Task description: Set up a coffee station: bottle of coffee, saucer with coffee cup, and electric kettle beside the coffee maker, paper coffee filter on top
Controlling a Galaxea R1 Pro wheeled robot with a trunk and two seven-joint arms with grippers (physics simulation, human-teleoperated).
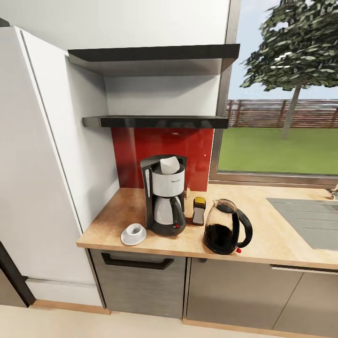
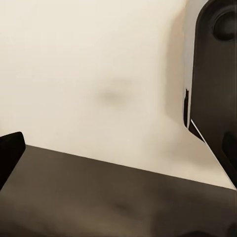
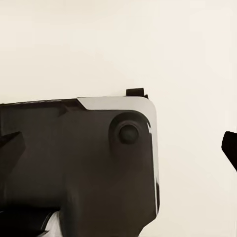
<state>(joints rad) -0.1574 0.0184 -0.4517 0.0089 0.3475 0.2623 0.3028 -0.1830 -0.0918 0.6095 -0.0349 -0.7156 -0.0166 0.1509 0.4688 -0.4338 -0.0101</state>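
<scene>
While jaws look open w/ nothing gripped, coffee cup (image 1: pixel 136 229) sits on saucer (image 1: pixel 127 238), well apart.

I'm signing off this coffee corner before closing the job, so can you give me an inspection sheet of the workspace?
Surface: wood countertop, sink set in at the right end.
Job's things: coffee maker on the counter, paper filter on top; cup on saucer beside its left; coffee bottle to its right; kettle right of the bottle; lower shelf bare.
Clutter: nothing seen.
Grippers: dark fingertips at the edges of both wrist views, over pale floor and the robot's body; open or shut cannot be told.
Cables: nothing seen.
Surroundings: red backsplash, window, white tall cabinet.
</scene>
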